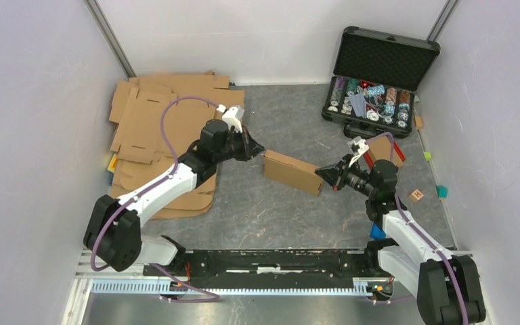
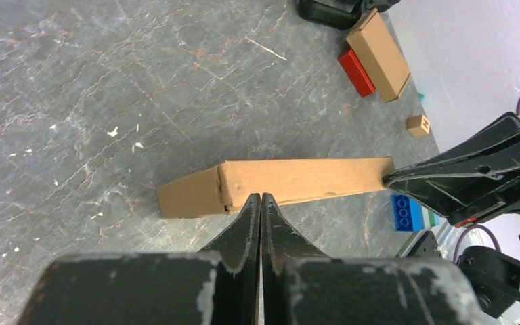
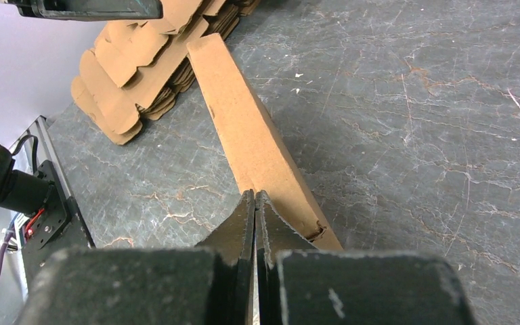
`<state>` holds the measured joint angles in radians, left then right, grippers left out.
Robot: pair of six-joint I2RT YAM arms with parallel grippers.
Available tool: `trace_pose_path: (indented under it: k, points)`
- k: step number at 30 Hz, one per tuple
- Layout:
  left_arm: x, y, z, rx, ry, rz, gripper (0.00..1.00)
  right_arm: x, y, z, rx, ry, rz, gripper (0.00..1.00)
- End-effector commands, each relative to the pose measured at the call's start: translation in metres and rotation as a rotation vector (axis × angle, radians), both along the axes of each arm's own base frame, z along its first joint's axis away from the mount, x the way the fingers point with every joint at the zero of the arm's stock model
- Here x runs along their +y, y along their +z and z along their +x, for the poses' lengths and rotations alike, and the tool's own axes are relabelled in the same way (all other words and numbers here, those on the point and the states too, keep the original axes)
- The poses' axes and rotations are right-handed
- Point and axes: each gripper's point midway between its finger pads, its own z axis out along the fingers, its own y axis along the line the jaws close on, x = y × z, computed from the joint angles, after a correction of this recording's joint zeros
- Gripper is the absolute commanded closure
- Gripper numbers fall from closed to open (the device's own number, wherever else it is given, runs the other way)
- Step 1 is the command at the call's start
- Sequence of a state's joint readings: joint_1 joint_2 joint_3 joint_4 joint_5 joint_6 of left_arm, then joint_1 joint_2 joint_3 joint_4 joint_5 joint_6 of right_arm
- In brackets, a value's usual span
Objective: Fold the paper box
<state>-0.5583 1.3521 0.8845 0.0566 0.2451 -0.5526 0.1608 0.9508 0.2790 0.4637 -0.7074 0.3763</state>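
The paper box (image 1: 292, 171) is a closed, shallow brown cardboard box standing on its long edge on the grey table between my two arms. My left gripper (image 1: 259, 149) is at its left end. In the left wrist view that gripper (image 2: 261, 196) is shut, empty, with its tips just clear of the box's left end. My right gripper (image 1: 320, 174) is at the other end. In the right wrist view it (image 3: 254, 193) is shut, empty, its tips touching the box (image 3: 244, 128) close to its near end.
A stack of flat cardboard blanks (image 1: 162, 128) lies at the back left. An open black case of poker chips (image 1: 379, 81) stands at the back right. A small cardboard box (image 2: 379, 54), a red block (image 2: 356, 71), a blue brick (image 2: 406, 213) and a wooden cube (image 1: 416, 195) lie on the right.
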Motion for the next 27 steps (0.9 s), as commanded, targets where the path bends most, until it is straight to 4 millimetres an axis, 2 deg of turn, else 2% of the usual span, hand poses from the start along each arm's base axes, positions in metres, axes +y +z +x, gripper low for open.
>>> trace_pose_path:
  k: [1,4,10,12,14,17,20,23,25,27]
  points:
    - [-0.017,0.02,0.002,-0.047,-0.073,-0.032,0.98,-0.003,-0.039,-0.016,0.146,0.013,-0.051,1.0]
    - [-0.023,0.012,0.006,-0.035,-0.093,-0.04,0.98,-0.002,-0.04,-0.017,0.148,0.017,-0.053,1.0]
    - [-0.012,-0.046,0.015,0.085,-0.033,-0.003,0.98,-0.002,-0.041,-0.019,0.15,0.025,-0.055,1.0]
    - [-0.006,-0.059,0.014,0.114,-0.01,0.0,0.98,-0.001,-0.04,-0.019,0.146,0.027,-0.054,1.0]
    - [-0.003,-0.061,0.011,0.112,-0.002,-0.002,0.98,-0.002,-0.039,-0.019,0.144,0.027,-0.055,1.0]
    - [-0.005,-0.045,0.011,0.085,-0.012,-0.024,0.98,-0.001,-0.039,-0.02,0.142,0.029,-0.054,1.0]
    - [-0.009,-0.011,0.017,0.034,-0.02,-0.057,0.98,-0.001,-0.038,-0.019,0.142,0.031,-0.053,1.0]
    - [-0.009,0.013,0.023,-0.008,-0.012,-0.065,0.98,-0.001,-0.038,-0.02,0.141,0.034,-0.052,1.0]
    - [-0.008,0.02,0.028,-0.026,-0.005,-0.061,0.98,-0.001,-0.037,-0.019,0.139,0.033,-0.052,1.0]
    - [-0.008,0.013,0.028,-0.011,-0.006,-0.048,0.98,0.0,-0.037,-0.02,0.14,0.037,-0.051,1.0]
